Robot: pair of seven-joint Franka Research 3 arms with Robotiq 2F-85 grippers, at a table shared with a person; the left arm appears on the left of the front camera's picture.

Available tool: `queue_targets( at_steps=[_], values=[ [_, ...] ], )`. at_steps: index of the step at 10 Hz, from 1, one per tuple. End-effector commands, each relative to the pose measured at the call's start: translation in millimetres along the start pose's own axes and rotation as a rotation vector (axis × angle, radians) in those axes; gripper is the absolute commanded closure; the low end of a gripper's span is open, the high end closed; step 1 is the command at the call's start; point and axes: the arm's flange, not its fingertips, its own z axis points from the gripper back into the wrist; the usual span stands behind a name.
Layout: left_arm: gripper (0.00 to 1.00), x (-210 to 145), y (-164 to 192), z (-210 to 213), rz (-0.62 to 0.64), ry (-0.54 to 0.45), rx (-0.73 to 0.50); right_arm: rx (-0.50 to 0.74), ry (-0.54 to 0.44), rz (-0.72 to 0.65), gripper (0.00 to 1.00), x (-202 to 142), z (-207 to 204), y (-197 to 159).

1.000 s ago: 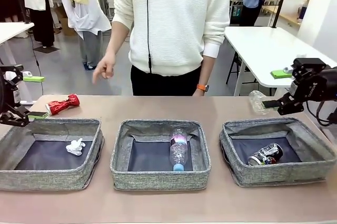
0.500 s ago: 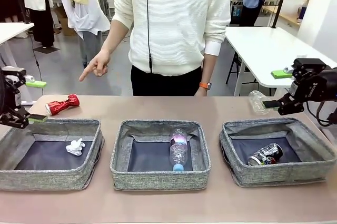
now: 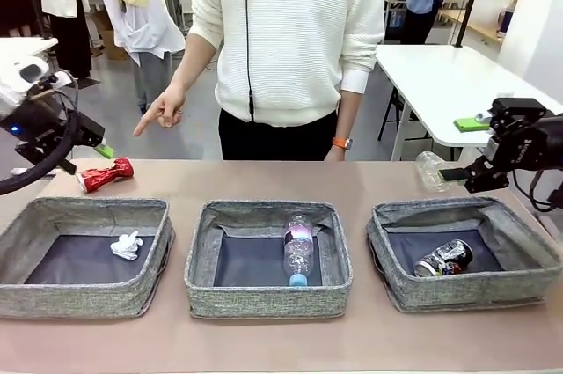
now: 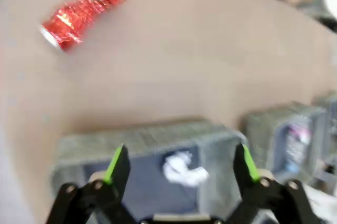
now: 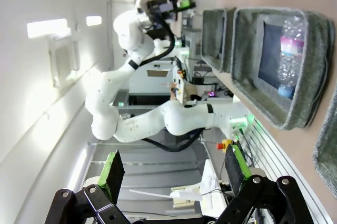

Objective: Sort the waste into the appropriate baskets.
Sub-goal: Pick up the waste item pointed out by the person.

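Observation:
A crushed red can (image 3: 104, 173) (image 4: 84, 9) lies on the table behind the left basket (image 3: 84, 207). My left gripper (image 3: 92, 143) (image 4: 181, 153) hovers open just above and left of that can, over the left basket's far rim (image 4: 147, 134). A white tissue wad (image 3: 126, 245) (image 4: 184, 168) lies in this basket. The middle basket (image 3: 268, 209) holds the clear bottle (image 3: 298, 249) (image 5: 288, 39). A black-silver can (image 3: 444, 257) lies in the right basket (image 3: 457, 207). Crumpled clear plastic (image 3: 431, 170) sits behind it, at the tips of my open, empty right gripper (image 3: 459, 175) (image 5: 174, 166).
A person in a white sweater stands at the far side, one hand (image 3: 158, 110) pointing down toward the red can. The table (image 3: 264, 343) in front of the baskets is bare. White tables stand behind at the right.
My left arm has come down from above the table's left edge and swung right, and now hangs above the red can. The person's hand dropped slightly into a pointing pose. The right arm has not moved.

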Motion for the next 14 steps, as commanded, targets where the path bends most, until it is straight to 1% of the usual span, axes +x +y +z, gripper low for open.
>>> queue_targets(
  at_steps=[1, 2, 3, 6, 7, 8, 9, 10, 11, 12, 13, 14],
  values=[
    [0.00, 3, -6, -6, -0.013, -0.171, 0.776, 0.015, 0.006, 0.019, 0.00, 0, 2, 2],
    [0.00, 7, -11, -5, -0.016, -0.236, 0.780, 0.015, 0.006, 0.019, 0.00, 0, 2, 2],
    [0.00, 12, -3, -2, -0.054, -0.067, 0.145, 0.015, 0.006, 0.019, 0.00, 0, 2, 2],
    [0.00, 12, -3, -2, -0.054, -0.067, 0.145, 0.015, 0.006, 0.019, 0.00, 0, 2, 2],
    [0.00, 12, -10, -9, -0.055, -0.090, 0.205, 0.015, 0.006, 0.019, 0.00, 0, 2, 2],
    [0.00, 35, -7, -25, -0.079, -0.035, 0.214, 0.015, 0.006, 0.019, 0.00, 0, 2, 2],
    [0.00, 53, -7, -44, -0.101, -0.007, 0.250, 0.015, 0.006, 0.019, 0.00, 0, 2, 2],
    [0.00, 67, -1, -62, -0.121, 0.054, 0.275, 0.015, 0.006, 0.019, 0.00, 0, 2, 2],
    [0.00, 82, 8, -84, -0.130, 0.083, 0.311, 0.015, 0.006, 0.019, 0.00, 0, 2, 2],
    [0.00, 93, 19, -99, -0.130, 0.121, 0.316, 0.015, 0.006, 0.019, 0.00, 0, 2, 2],
    [0.00, 103, 31, -111, -0.167, 0.133, 0.352, 0.015, 0.006, 0.019, 0.00, 0, 2, 2],
    [0.00, 111, 37, -123, -0.170, 0.127, 0.369, 0.015, 0.006, 0.019, 0.00, 0, 2, 2]
  ],
)
